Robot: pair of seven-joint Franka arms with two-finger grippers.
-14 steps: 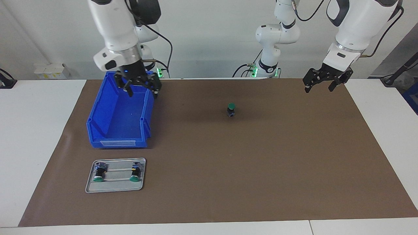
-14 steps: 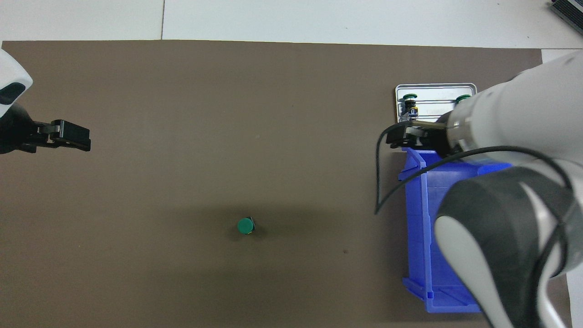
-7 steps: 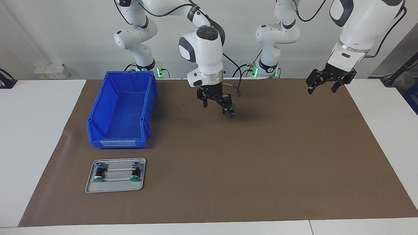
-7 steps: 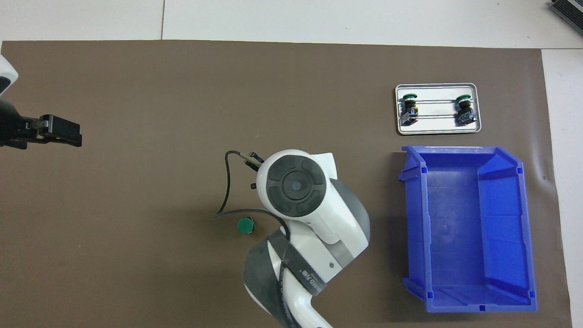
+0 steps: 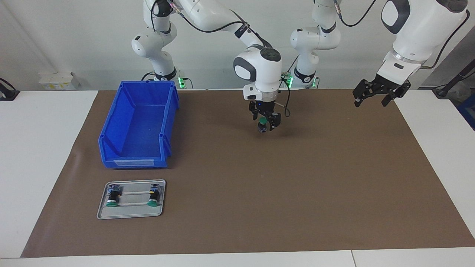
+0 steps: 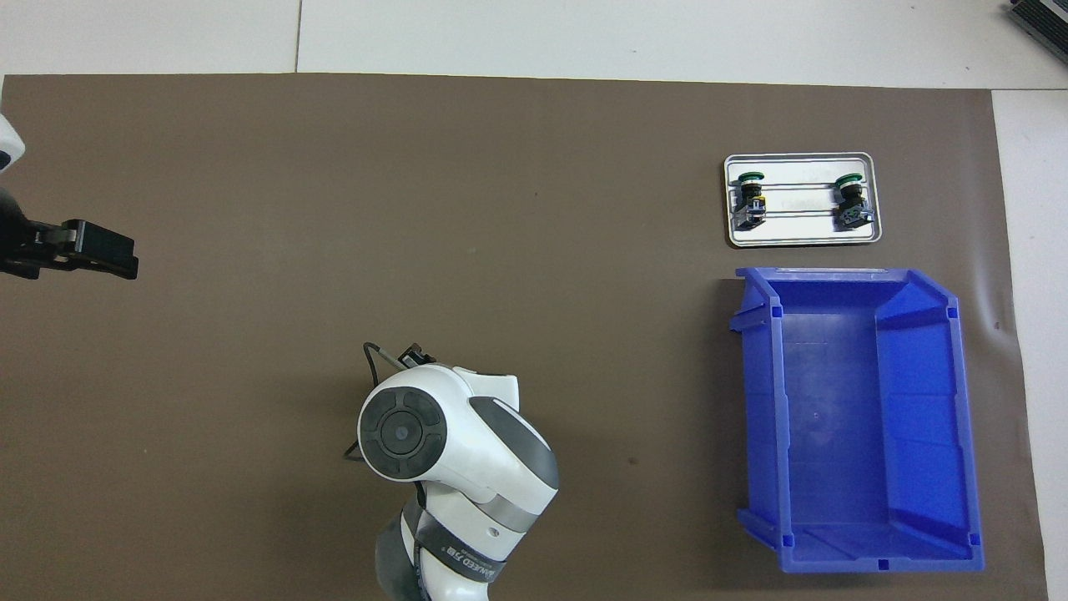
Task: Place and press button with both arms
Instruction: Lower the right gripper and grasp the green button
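Straddling the button (image 5: 262, 121), right pincer (image 5: 264, 121) open; left pincer (image 5: 381, 95) open, waiting aloft

Bright and even throughout, lit from above. Soft, diffuse shadows only: a dim patch on the brown mat (image 5: 259, 207) under the right arm (image 5: 259, 70), a darker band beside the blue bin (image 5: 137, 122) toward the table's middle. No glare on the white surface (image 5: 37, 155). Sharp in both views, straight at the edges; slightly cool cast on the back wall.
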